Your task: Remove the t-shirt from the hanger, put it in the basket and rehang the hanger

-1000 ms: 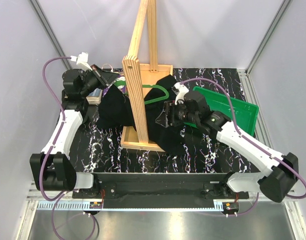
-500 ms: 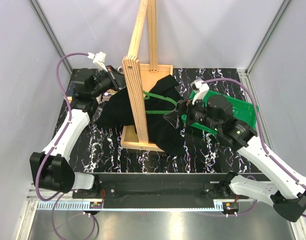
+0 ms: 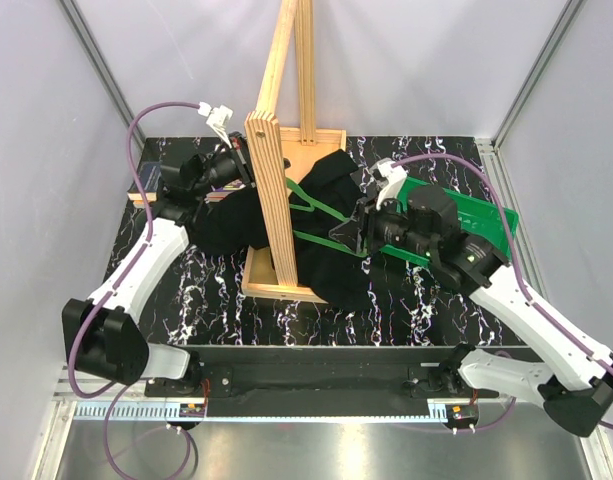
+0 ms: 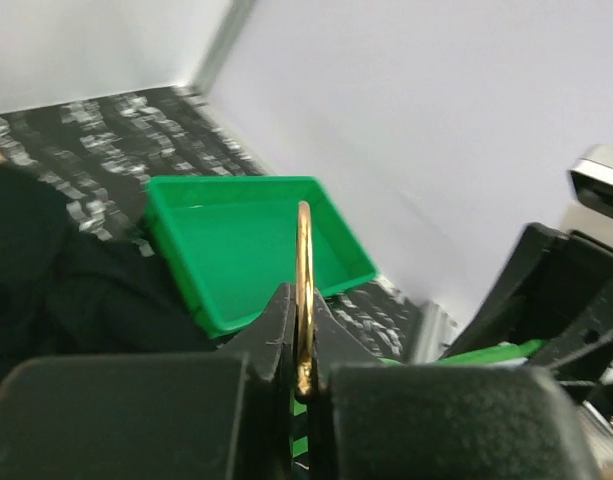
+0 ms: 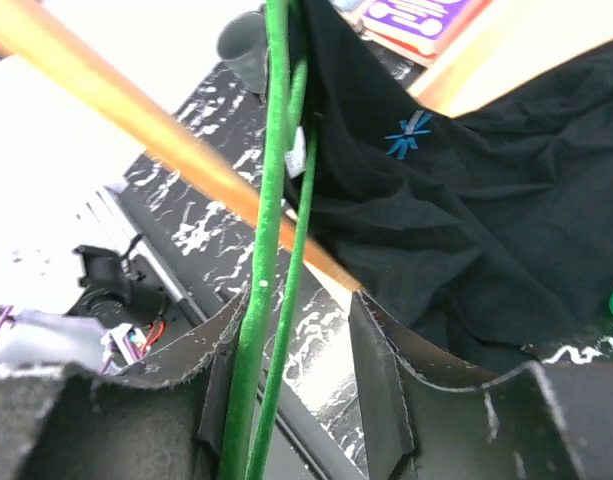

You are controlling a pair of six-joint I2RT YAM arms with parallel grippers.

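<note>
The black t-shirt (image 3: 224,215) lies crumpled over the foot of the wooden stand (image 3: 271,180), and its cloth (image 5: 486,200) fills the right of the right wrist view. The green hanger (image 3: 321,212) slants out of the shirt toward my right gripper (image 3: 354,236). Its two thin bars (image 5: 269,200) pass between the open jaws of the right gripper (image 5: 296,310), lying along the left finger. My left gripper (image 3: 241,165) sits beside the stand's post. The left wrist view shows the left gripper (image 4: 304,300) shut on the hanger's thin gold hook (image 4: 304,250).
A green tray (image 3: 486,215) sits at the back right, under the right arm; its bare floor (image 4: 246,235) also shows from the left wrist. The stand's slanted pale bar (image 5: 116,95) crosses behind the hanger. A printed packet (image 5: 416,20) lies at the back left. White walls enclose the table.
My left gripper has risen and swung right to the stand's post. The right arm has lifted, and more of the green hanger frame now shows outside the shirt.
</note>
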